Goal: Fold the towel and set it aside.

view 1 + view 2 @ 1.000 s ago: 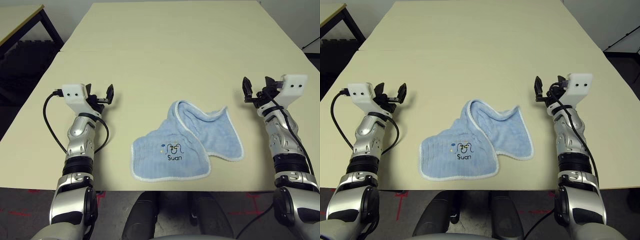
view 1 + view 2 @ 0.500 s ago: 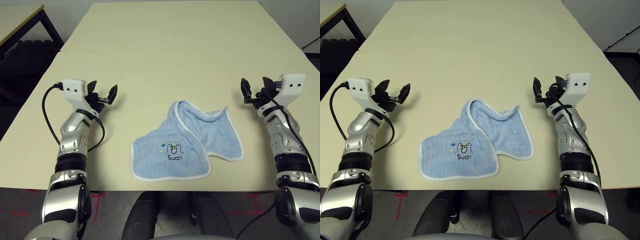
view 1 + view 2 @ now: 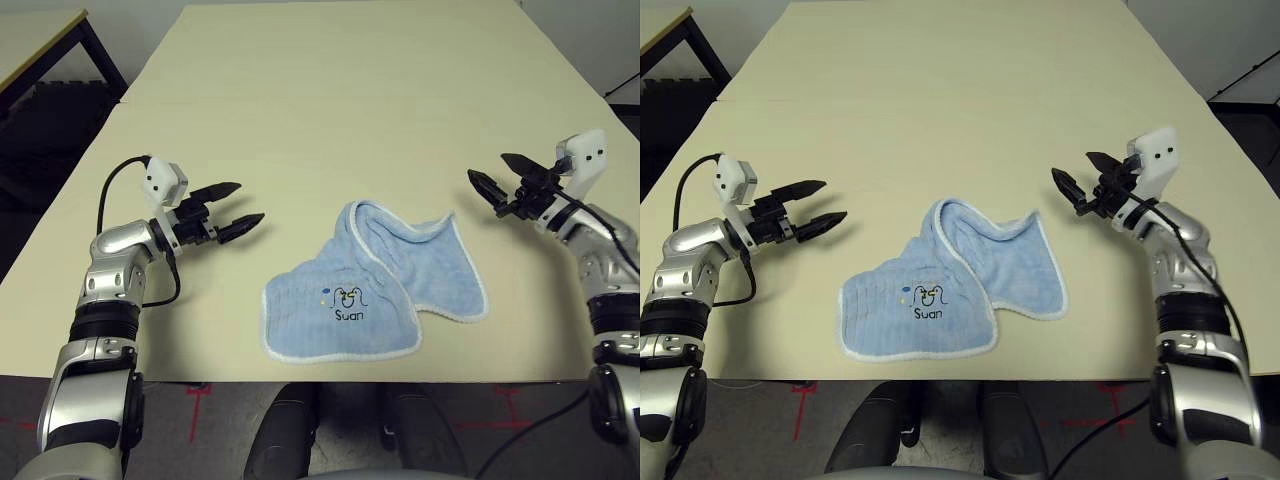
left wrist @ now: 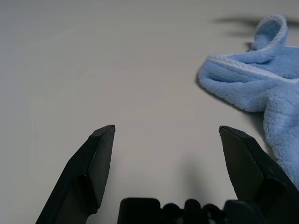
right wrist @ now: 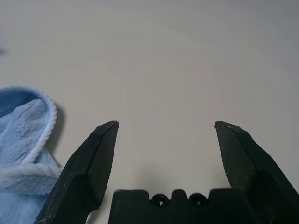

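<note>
The small light-blue terry towel with white stitched edging [image 3: 375, 285] lies near the front edge of the pale cream wooden table [image 3: 330, 90], roughly midway between the two arms. It is rumpled rather than neatly folded: the near-left part lies flat with its little cartoon print and dark "Suan" lettering facing up, while the far-right part is doubled over in a loose curling loop that stands slightly off the surface. No tidy fold has been made and the cloth has not been put to one side, so the task looks barely begun; both the folding and the setting aside are left. The left gripper [image 3: 232, 208], black-fingered on a silver forearm, hangs to the towel's left with its fingers spread wide and pointing toward the cloth, holding nothing. The right gripper [image 3: 500, 177] hangs to the towel's right, likewise spread and empty, aimed inward. Both are apart from the fabric.
</note>
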You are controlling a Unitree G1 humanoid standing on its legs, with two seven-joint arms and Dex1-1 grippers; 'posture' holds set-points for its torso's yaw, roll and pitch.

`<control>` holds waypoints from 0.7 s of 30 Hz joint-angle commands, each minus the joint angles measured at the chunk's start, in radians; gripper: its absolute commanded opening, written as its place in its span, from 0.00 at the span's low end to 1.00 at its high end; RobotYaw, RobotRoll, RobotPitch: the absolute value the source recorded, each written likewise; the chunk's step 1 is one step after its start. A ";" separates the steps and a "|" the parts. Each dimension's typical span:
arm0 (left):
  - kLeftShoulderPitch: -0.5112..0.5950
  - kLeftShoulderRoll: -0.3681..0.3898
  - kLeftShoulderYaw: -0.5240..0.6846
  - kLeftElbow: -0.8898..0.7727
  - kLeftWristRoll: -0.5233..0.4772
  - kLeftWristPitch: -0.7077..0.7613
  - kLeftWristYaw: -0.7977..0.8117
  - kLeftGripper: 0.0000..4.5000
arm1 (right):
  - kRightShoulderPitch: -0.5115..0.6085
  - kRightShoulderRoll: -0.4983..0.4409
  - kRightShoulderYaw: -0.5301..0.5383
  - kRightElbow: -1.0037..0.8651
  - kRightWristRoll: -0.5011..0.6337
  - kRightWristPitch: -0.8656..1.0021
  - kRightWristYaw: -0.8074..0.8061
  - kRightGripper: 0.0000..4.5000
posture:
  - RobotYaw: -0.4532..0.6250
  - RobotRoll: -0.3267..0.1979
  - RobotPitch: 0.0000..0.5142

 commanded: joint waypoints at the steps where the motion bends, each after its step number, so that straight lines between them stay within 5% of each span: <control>1: 0.018 -0.001 -0.030 -0.020 0.005 0.005 -0.029 1.00 | -0.032 -0.055 0.050 0.066 -0.032 -0.043 0.143 0.99 | 0.42 0.62 0.36; 11: -0.011 -0.029 -0.034 0.002 -0.015 0.011 -0.058 1.00 | -0.156 -0.141 0.196 0.179 -0.149 -0.188 0.457 0.99 | 0.42 0.62 0.37; 21: -0.026 -0.029 -0.062 0.060 -0.006 -0.108 -0.247 1.00 | -0.307 -0.107 0.270 0.342 -0.252 -0.434 0.532 0.99 | 0.41 0.62 0.38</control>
